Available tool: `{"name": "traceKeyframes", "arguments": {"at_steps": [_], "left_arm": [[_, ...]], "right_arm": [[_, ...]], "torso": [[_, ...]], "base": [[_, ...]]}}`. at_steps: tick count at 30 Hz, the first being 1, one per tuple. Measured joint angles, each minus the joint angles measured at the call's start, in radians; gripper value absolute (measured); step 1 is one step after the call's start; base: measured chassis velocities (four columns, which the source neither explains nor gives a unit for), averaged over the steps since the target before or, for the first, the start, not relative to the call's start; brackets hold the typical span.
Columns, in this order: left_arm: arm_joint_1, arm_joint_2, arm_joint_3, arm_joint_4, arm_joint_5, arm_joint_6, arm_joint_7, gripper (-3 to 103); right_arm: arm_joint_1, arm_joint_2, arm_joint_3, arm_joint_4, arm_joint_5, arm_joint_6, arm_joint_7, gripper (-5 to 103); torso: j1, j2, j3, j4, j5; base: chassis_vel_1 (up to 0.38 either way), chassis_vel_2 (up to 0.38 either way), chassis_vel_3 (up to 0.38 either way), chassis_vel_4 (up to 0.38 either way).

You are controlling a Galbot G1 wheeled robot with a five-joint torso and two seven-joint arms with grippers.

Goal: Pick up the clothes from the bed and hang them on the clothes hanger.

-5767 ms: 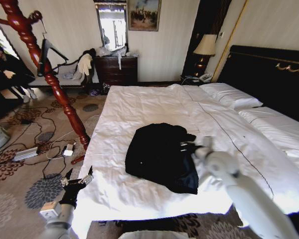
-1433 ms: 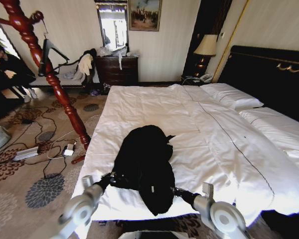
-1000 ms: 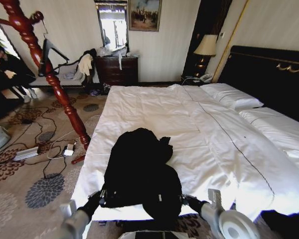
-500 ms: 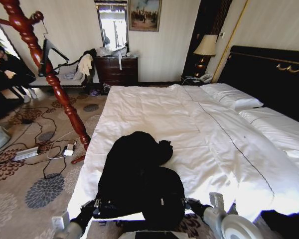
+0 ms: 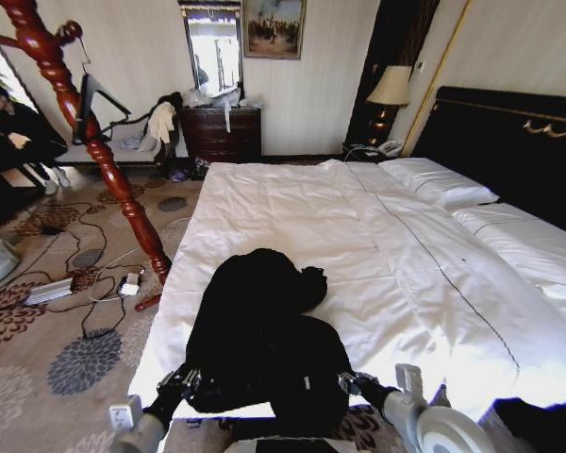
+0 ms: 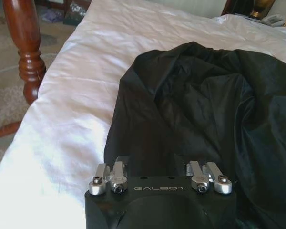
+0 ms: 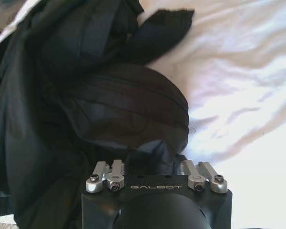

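While both grippers open at its near hem, the jacket (image 5: 264,340) lies lengthwise up the bed (image 5: 406,255).

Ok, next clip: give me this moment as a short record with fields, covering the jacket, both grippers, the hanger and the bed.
jacket: black jacket bunched at the near edge of the bed, partly over the edge
left gripper: left gripper at the jacket's near-left edge, fabric between its fingers
right gripper: right gripper at the jacket's near-right edge, buried in fabric
hanger: black clothes hanger hung on the red-brown coat stand, bare
bed: white bed, sheets wrinkled, pillows by the black headboard
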Motion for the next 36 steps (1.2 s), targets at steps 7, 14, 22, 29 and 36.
{"name": "traceKeyframes", "arguments": {"at_steps": [7,14,22,29,36], "left_arm": [[0.118,-0.024,-0.051,-0.039,0.099,-0.048,0.065,78],[0.090,-0.091,-0.063,-0.047,0.127,-0.081,0.071,99],[-0.026,-0.112,-0.106,-0.048,0.109,-0.082,0.045,100],[-0.140,-0.092,-0.072,-0.025,0.130,-0.080,0.022,100],[-0.242,-0.051,-0.068,-0.010,0.132,-0.094,-0.015,100]], "right_arm": [[-0.088,-0.010,0.070,0.073,0.001,-0.001,-0.003,73],[-0.067,-0.008,0.117,0.075,0.010,0.085,-0.016,98],[0.038,-0.006,0.173,0.074,0.160,0.116,-0.004,100],[0.136,-0.026,0.206,0.031,0.315,0.114,0.022,100],[0.180,-0.025,0.219,-0.043,0.296,0.181,-0.055,100]], "torso": [[0.000,0.000,0.000,0.0001,0.0002],[0.000,0.000,0.000,0.0000,0.0000],[0.000,0.000,0.000,0.0000,0.0001],[0.000,0.000,0.000,0.0000,0.0000],[0.000,0.000,0.000,0.0000,0.0000]], "base": [[0.000,0.000,0.000,0.000],[0.000,0.000,0.000,0.000],[0.000,0.000,0.000,0.000],[0.000,0.000,0.000,0.000],[0.000,0.000,0.000,0.000]]}}
